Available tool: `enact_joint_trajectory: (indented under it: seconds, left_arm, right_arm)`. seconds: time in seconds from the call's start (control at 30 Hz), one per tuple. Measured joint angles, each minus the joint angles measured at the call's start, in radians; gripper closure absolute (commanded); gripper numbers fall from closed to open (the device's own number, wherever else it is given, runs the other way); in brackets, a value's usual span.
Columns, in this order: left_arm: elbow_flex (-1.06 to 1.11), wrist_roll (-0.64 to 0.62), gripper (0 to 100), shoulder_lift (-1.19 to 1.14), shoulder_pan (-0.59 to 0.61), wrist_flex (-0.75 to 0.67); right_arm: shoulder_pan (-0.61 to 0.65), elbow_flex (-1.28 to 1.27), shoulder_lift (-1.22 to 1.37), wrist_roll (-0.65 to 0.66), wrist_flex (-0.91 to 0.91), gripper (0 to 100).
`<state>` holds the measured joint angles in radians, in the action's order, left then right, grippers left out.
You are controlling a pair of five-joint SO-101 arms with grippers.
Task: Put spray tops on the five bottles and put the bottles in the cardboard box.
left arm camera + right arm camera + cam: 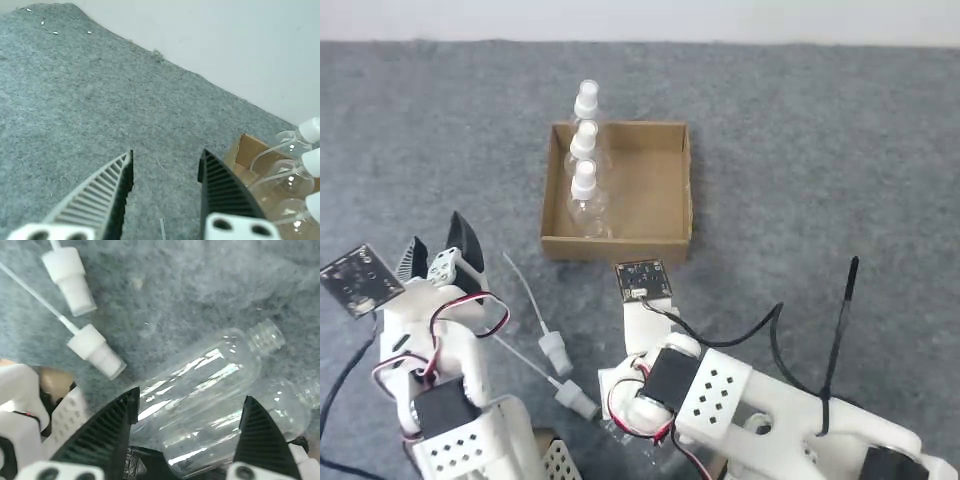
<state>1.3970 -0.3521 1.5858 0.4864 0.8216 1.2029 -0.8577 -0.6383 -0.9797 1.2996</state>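
the left fingers (pixel 102 200) gaped wide above the worktop (pixel 75 100); the right fingers (pixel 100 435) stood wide astride two open-necked bottles (pixel 200 375).

Soft even light (glints on bottles (pixel 200 377))

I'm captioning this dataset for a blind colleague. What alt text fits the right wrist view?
The right gripper, open, hangs over two clear plastic bottles without tops lying side by side on grey carpet. Two white spray tops with thin tubes lie beside them.
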Motion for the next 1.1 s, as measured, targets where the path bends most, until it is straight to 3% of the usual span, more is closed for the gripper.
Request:
enact_joint_trajectory:
  seconds: [0.37,0.67,0.9,1.1]
  left_arm:
    - [0.000,0.000,80,0.000,0.000,0.000]
    - [0.000,0.000,80,0.000,0.000,0.000]
    - [0.000,0.000,80,0.000,0.000,0.000]
    - [0.000,0.000,80,0.000,0.000,0.000]
  right_arm:
    - [-0.002,-0.230,0.006,0.000,-0.299,73.1]
    - [0.000,-0.235,0.006,0.000,-0.319,73.1]
    - [-0.133,-0.235,0.009,0.068,-0.356,73.4]
    - [-0.163,-0.244,0.009,0.140,-0.356,73.5]
